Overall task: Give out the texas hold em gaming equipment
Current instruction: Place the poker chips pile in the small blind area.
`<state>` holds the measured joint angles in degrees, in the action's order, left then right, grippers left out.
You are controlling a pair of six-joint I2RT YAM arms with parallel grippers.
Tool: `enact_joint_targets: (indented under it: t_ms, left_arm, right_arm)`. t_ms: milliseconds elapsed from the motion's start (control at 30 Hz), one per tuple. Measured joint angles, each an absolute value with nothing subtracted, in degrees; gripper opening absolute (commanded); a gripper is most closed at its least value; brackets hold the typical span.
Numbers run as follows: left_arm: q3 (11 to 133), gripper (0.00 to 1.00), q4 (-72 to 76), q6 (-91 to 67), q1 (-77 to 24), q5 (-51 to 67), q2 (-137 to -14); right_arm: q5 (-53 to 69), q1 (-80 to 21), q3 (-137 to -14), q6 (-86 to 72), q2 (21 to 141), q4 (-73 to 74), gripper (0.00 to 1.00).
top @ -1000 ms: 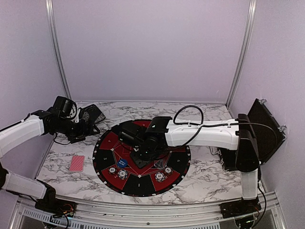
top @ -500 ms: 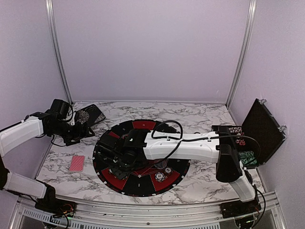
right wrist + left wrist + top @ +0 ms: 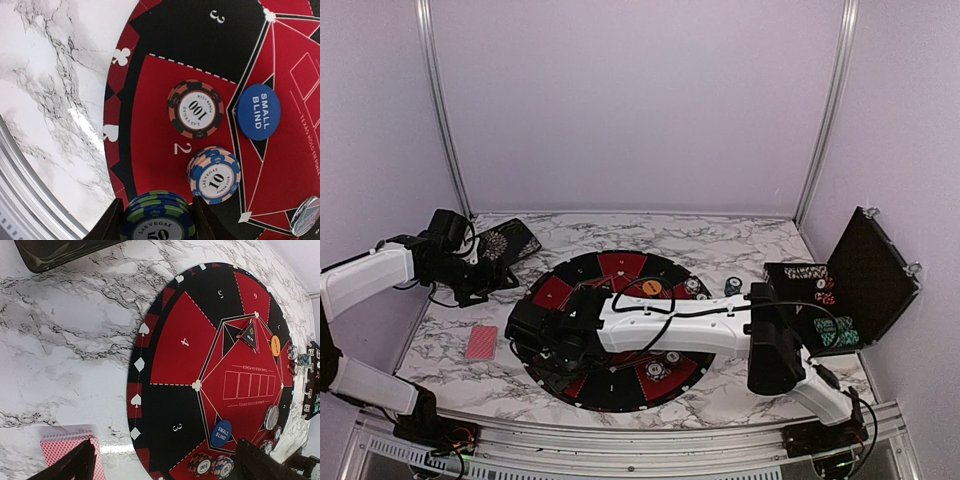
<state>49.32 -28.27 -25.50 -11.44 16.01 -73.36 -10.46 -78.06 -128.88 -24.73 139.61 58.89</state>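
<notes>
The left claw [image 3: 165,442] hangs wide open over the table [image 3: 60,340] just off the mat's [image 3: 165,405] rim, with nothing between its fingers; the cards [image 3: 62,450] lie face down on the marble close by one finger, apart from the mat; it looks parked near the deck, ready to deal, rather than at work. On the mat, seat 2 already has a 100 chip [image 3: 195,109] and a short stack of 10 chips [image 3: 214,176], with the blue marker [image 3: 258,112] just inboard of them; that reads as one player's place being stocked. The right arm [image 3: 700,325] reaches across the mat to that seat; the right claw [image 3: 156,221] is closed partway on a stack of 50 chips [image 3: 157,209], a finger pressed to each side; the stack sits at the mat's outer edge by seat 2; I cannot tell whether it rests there or is held above. Far right, the case [image 3: 868,270] stands open with spare chips [image 3: 835,330] inside, the likely supply.
</notes>
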Motion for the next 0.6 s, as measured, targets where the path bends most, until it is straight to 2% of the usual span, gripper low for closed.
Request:
enact_joint_targets:
  t_ms: [600]
  left_arm:
    - [49.4, 0.99, -28.1, -25.5, -11.1, 16.3, -73.8]
  right_arm:
    - [-8.9, -78.6, -132.6, -19.2, 143.5, 58.2, 0.41]
